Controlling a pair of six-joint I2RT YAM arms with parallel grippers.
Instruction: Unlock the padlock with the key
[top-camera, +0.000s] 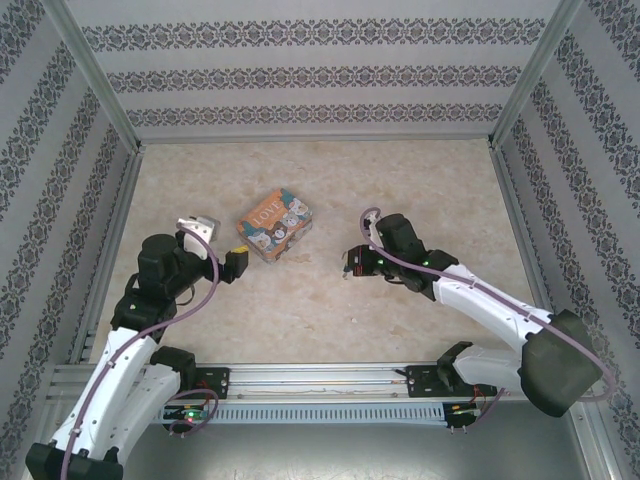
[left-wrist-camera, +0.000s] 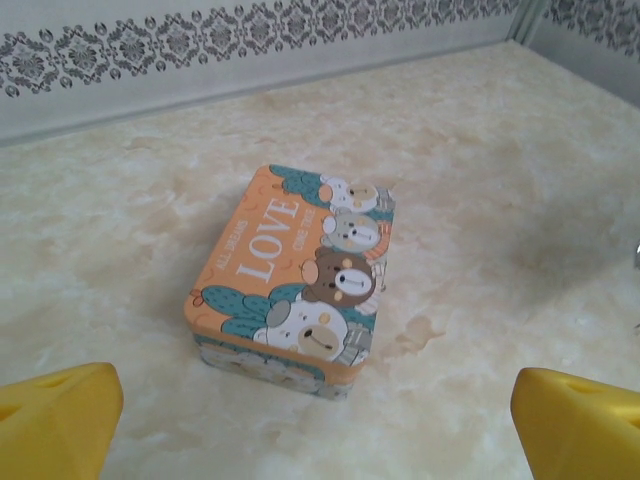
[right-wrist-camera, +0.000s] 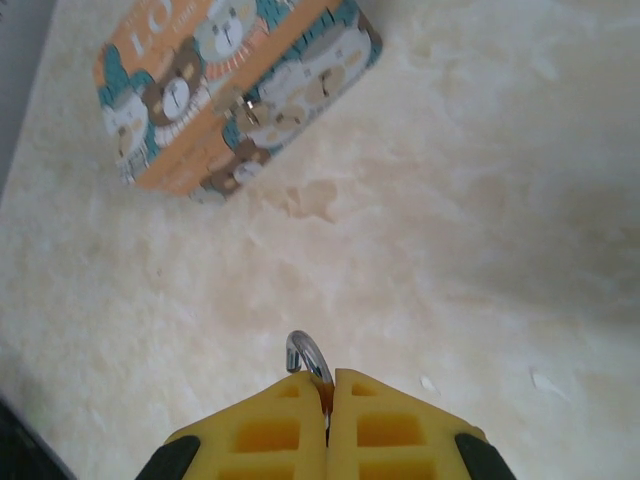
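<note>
Cream marble-look tabletop (left-wrist-camera: 480, 200), smooth with a faint satin sheen; printed "LOVE" box (left-wrist-camera: 290, 270) smooth and lightly glossy, looks like tin. Matt moulded yellow plastic with recessed pockets on fingers (right-wrist-camera: 270, 435) of right gripper (right-wrist-camera: 327, 385), pinched on a thin silver loop (right-wrist-camera: 298, 343) of shiny polished metal. Patterned walls (top-camera: 320, 75) matt like paper, frame rails (top-camera: 320, 375) bare brushed metal.

A thin silver metal loop (right-wrist-camera: 305, 355) pokes out between the pressed-together yellow pads (right-wrist-camera: 385, 425) of your right gripper (right-wrist-camera: 328, 385); the rest of it is buried there, so you cannot tell shackle from key ring. Overhead, it is too small to make out. The orange cartoon-printed rectangular box (right-wrist-camera: 230, 90) runs off that wrist picture's top edge. The yellow fingertips (left-wrist-camera: 60, 415) of your left gripper (left-wrist-camera: 318, 420) are cut by the bottom edge.
</note>
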